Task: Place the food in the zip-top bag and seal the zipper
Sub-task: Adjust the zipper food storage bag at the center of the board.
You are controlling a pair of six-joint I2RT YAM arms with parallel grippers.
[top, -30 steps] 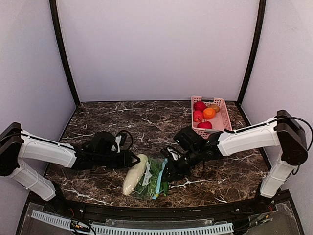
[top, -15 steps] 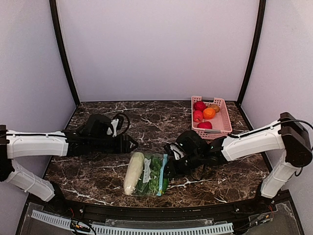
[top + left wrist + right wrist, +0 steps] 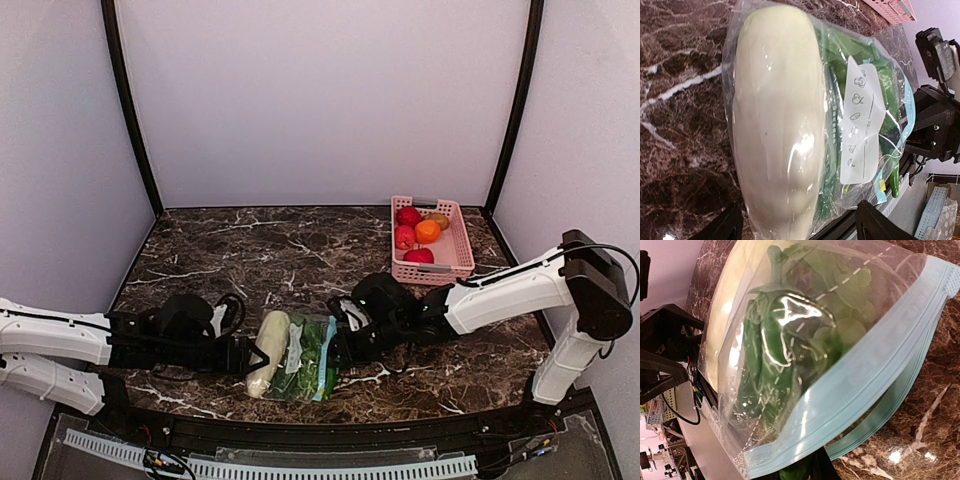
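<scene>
The zip-top bag [image 3: 306, 366] lies near the table's front edge, and the food shows through its clear plastic. The pale gourd [image 3: 268, 350] [image 3: 777, 125] fills its left side. A leafy green [image 3: 840, 285] and a dark-green pepper [image 3: 770, 355] lie beside it, under the whitish label [image 3: 862, 125]. The zipper [image 3: 875, 365] gapes: one teal strip is lifted, the other lies on the marble. My right gripper [image 3: 338, 348] [image 3: 837, 469] is shut on the bag's lifted lip, its fingers mostly hidden. My left gripper [image 3: 243, 358] [image 3: 802, 229] stands open, straddling the gourd's near end through the plastic.
A pink basket [image 3: 455, 250] holding red and orange fruit [image 3: 428, 231] stands at the back right, behind my right arm. The black rail of the table's front edge [image 3: 320, 420] runs just below the bag.
My left arm pulled away from the gourd, swung down to the table's front, and its gripper opened wider at the gourd's near end. The bag slid slightly left. My right gripper kept its hold.
</scene>
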